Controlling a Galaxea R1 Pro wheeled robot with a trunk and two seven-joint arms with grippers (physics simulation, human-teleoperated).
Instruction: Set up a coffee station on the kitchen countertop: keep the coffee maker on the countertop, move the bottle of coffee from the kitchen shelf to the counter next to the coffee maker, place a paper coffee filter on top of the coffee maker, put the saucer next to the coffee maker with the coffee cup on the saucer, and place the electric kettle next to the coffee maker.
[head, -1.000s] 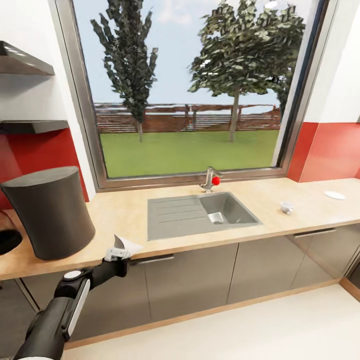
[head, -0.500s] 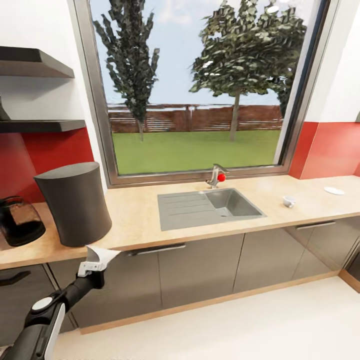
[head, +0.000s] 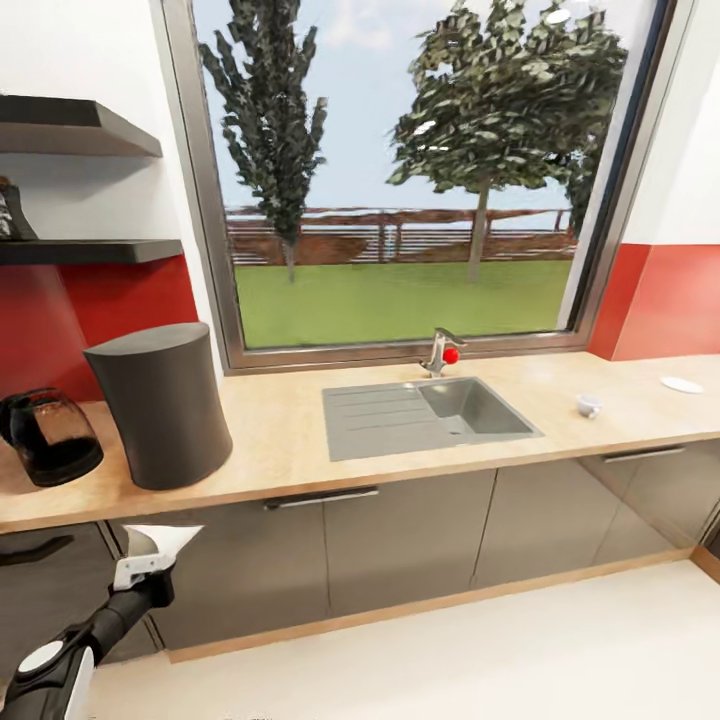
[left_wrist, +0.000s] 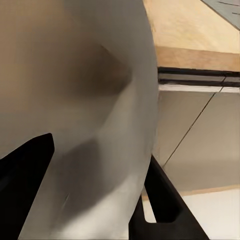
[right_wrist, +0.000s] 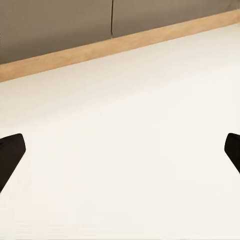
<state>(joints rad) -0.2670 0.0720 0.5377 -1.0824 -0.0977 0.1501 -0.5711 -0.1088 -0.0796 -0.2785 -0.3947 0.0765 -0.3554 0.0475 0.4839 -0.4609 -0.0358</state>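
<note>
Head view: the camera has swung left, so the electric kettle (head: 48, 437) now shows whole beside the coffee maker (head: 160, 403) on the worktop (head: 290, 445). The left gripper (head: 140, 566), lower than before, grips the paper coffee filter (head: 165, 540).

Left wrist view: fingers (left_wrist: 160, 200) clamp the filter (left_wrist: 80, 115).

Right wrist view: fingertips (right_wrist: 10, 152) spread wide, empty, above the floor (right_wrist: 130, 145).

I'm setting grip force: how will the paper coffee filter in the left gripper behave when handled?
The paper coffee filter looks thin and creased, so probably light and floppy. The left gripper pinches only its lower edge, so it may bend or slip. A hard squeeze would likely crumple it.
</note>
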